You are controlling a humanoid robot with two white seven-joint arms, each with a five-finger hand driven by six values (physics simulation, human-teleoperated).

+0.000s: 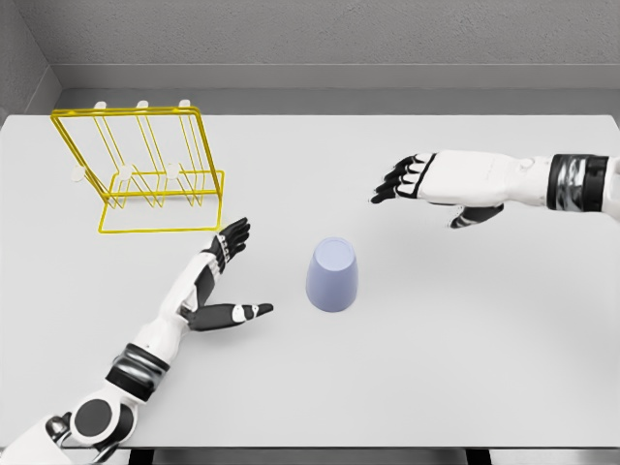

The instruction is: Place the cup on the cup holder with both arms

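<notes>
A pale lavender cup point(332, 275) stands upside down near the middle of the white table point(465, 368). The yellow wire cup holder point(143, 167) with white-tipped pegs stands at the back left. My left hand point(230, 269) hovers just left of the cup, fingers spread and thumb pointing toward it, holding nothing. My right hand point(405, 181) hangs above the table to the cup's upper right, fingers extended leftward, holding nothing. Neither hand touches the cup.
The table's front edge point(310, 448) runs along the bottom of the view. A grey wall point(320, 39) rises behind the table's far edge.
</notes>
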